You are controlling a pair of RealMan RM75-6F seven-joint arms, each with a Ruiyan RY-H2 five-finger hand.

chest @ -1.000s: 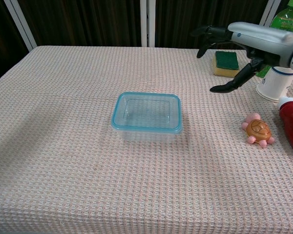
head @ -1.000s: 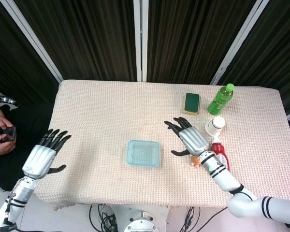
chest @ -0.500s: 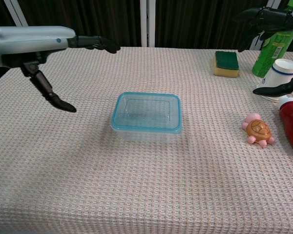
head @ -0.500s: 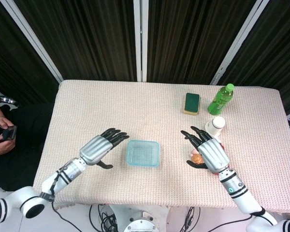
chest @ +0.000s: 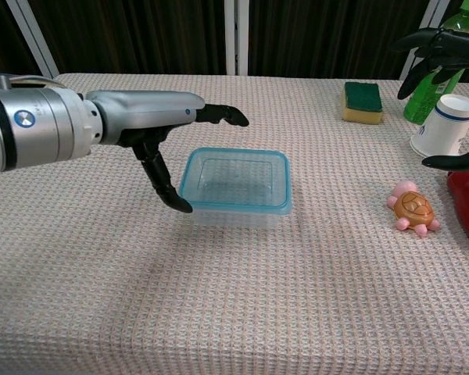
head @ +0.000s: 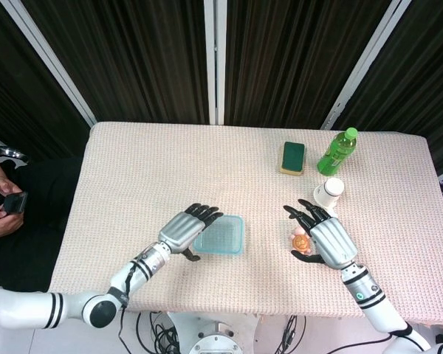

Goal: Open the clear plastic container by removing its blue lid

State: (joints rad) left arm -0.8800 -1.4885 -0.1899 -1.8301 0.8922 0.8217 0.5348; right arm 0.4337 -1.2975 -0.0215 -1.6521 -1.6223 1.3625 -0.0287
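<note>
The clear plastic container (chest: 235, 188) sits at frame centre on the table (chest: 219, 312), with its blue lid (head: 219, 234) seated. The left hand (head: 184, 230) is at the container's left edge, fingers spread, gripping nothing; the thumb tip lies at the lower-left corner. The right hand (head: 327, 240), at right of frame, is likewise spread and empty, above the toy turtle (chest: 412, 208).

Left hand (chest: 141, 117) just left of container (chest: 236, 186); turtle toy (chest: 412, 208) right.
</note>
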